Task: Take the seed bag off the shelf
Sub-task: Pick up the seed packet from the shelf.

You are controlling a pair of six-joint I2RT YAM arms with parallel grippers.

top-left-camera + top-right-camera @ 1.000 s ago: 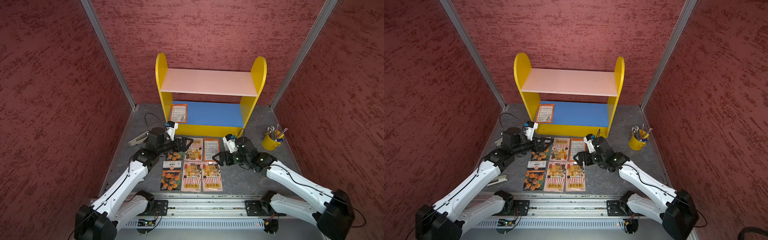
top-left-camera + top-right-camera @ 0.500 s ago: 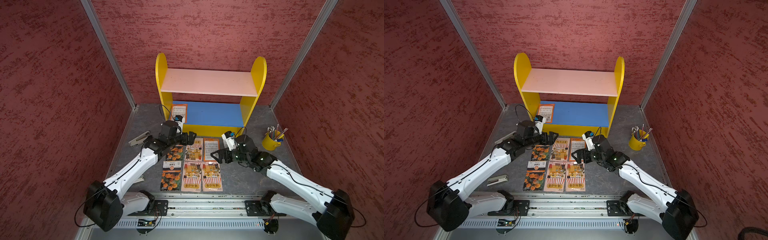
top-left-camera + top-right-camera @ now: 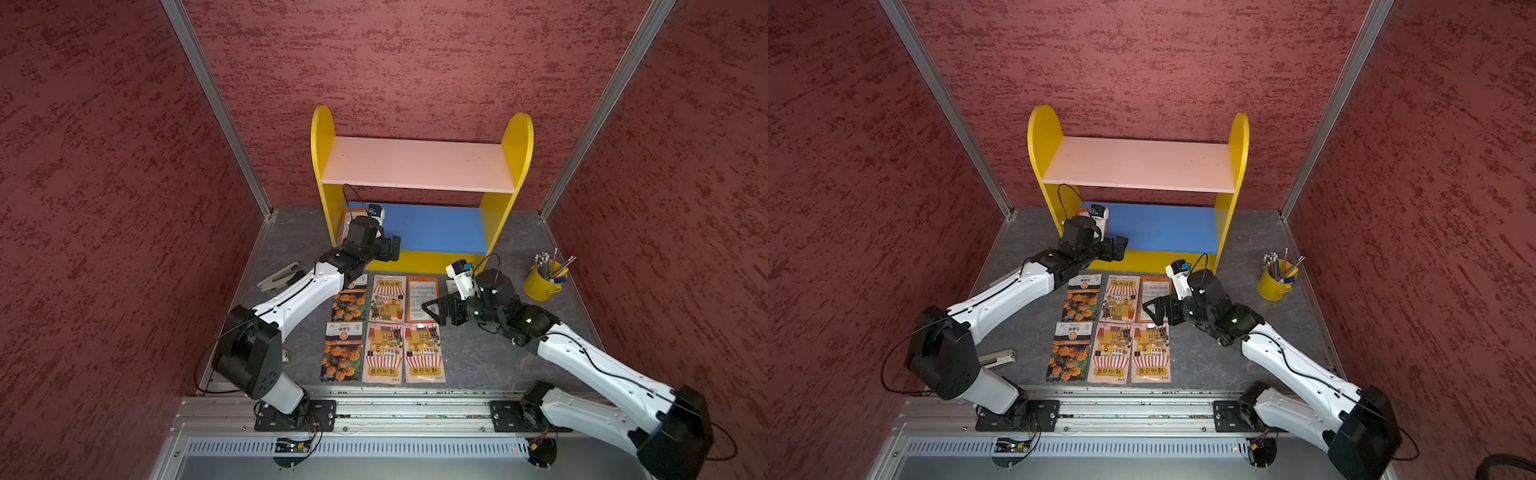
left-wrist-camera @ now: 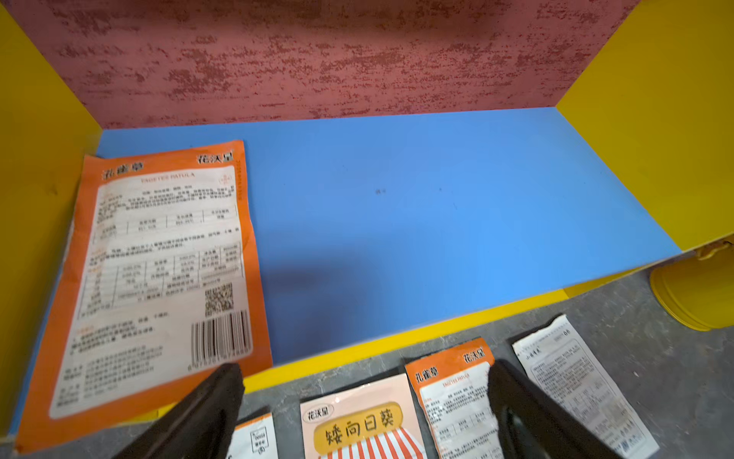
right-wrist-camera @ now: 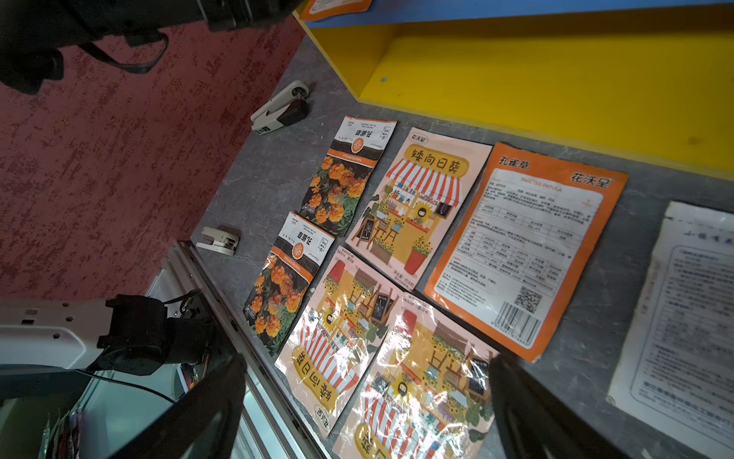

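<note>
The shelf [image 3: 415,166] stands at the back of the table, with yellow sides, a pink upper board and a blue lower board [image 4: 437,198]. The seed bag [image 4: 159,278], orange-edged with printed text and a barcode facing up, lies flat at one end of the blue board. In both top views my left arm hides most of it. My left gripper [image 4: 365,369] [image 3: 392,249] is open and hovers at the shelf's yellow front strip, one finger over the bag's near corner. My right gripper [image 5: 365,361] [image 3: 436,311] is open above the bags on the table, holding nothing.
Several seed bags [image 3: 384,328] lie in rows on the grey table in front of the shelf. A white paper slip [image 4: 576,377] lies beside them. A yellow cup of pencils [image 3: 542,282] stands at the right. Two staplers [image 3: 278,277] [image 3: 996,357] lie at the left. Red walls close in.
My left arm has reached forward from over the table bags to the left end of the shelf's lower board. The right arm has hardly moved. Both grippers stay open.
</note>
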